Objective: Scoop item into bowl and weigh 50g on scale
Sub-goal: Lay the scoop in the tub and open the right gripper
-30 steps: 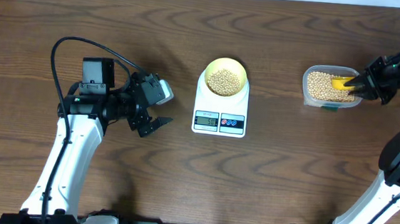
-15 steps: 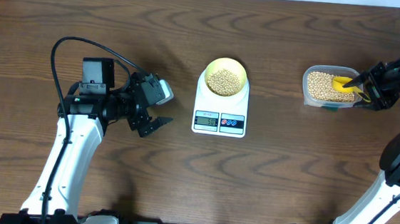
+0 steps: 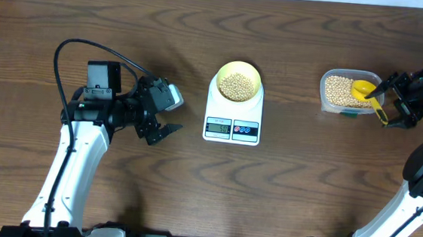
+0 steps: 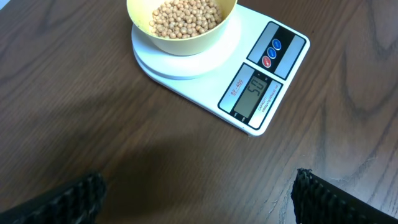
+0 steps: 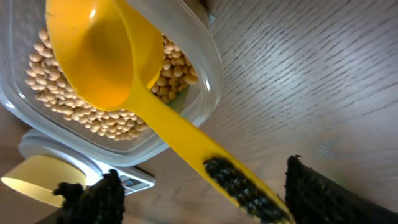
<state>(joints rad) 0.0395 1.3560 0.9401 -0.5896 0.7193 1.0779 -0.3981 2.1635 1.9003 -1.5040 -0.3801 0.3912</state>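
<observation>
At the left of the dark, wood-grained tabletop (image 3: 281,200), the left fingers (image 4: 68,198) hang spread wide with nothing between them. They are turned toward the middle, and I take that as a waiting post, clear of the work. In the middle sits the scale (image 3: 233,114), a flat white rectangle of smooth plastic with rounded corners, its grey display (image 4: 254,96) and three round buttons (image 4: 273,53) facing the near edge. The bowl (image 4: 180,45), small, round and pale yellow with a smooth wall, stands centred on the weighing plate at the scale's far end, so its whole load bears on the plate and the display stays uncovered. It holds a mound of beans (image 3: 236,86), pea-like, tan and dull-skinned, lying below the rim. The digits look like fifty to me, though they are small and slanted, so I judge the portion at or close to its mark. To the right, well apart from the scale, is a clear rounded-rectangular tub (image 5: 208,74) of thin glossy plastic, holding more of the same beans. A bright yellow scoop (image 5: 106,56) lies with its empty cup on that stock and its long straight handle sloping out over the tub's rim toward the near right. The right fingers (image 5: 323,190), black and rough-padded, stand parted on either side of the handle's end without clamping it, so the scoop appears to rest on the tub alone.
</observation>
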